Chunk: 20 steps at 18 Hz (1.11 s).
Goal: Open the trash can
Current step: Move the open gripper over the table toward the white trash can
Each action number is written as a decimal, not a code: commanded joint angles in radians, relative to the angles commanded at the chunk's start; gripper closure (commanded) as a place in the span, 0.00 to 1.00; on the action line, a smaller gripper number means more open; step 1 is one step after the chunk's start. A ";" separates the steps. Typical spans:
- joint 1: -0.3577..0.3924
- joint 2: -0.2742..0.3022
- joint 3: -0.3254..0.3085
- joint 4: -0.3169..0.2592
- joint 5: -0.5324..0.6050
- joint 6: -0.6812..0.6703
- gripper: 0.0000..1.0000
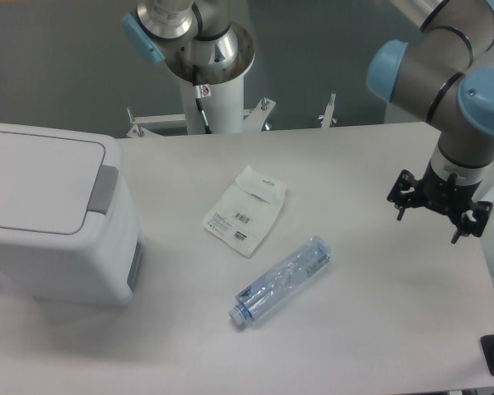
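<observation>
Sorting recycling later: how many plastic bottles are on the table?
1. The clear bottle lies on its side near the table's middle, right of the trash can. Others could be hidden behind the can.

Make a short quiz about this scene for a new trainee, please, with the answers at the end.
1. True or false: the lid of the trash can is already open.
2. Which thing lies nearest to the gripper? A) the plastic bottle B) the white packet C) the trash can
3. Fill in: the grey push tab sits on the side of the lid facing the ____.

Key
1. False. The lid lies flat and closed.
2. A. The bottle lies on its side near the table's middle, the cap end towards the camera.
3. Packet. The gripper hangs over the table's opposite end, touching nothing.
</observation>
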 joint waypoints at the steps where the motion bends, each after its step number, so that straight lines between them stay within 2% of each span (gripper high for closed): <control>1: 0.000 0.000 -0.002 0.002 0.000 0.000 0.00; 6: -0.005 0.024 -0.032 0.000 -0.003 0.000 0.00; 10: -0.015 0.147 -0.182 0.005 0.015 -0.038 0.00; 12: -0.028 0.204 -0.248 0.053 0.008 -0.096 0.00; 13: -0.032 0.237 -0.277 0.066 0.005 -0.109 0.00; 15: -0.035 0.264 -0.308 0.061 -0.005 -0.112 0.00; 18: -0.083 0.327 -0.301 -0.027 -0.052 -0.130 0.00; 20: -0.113 0.350 -0.276 -0.084 -0.099 -0.201 0.00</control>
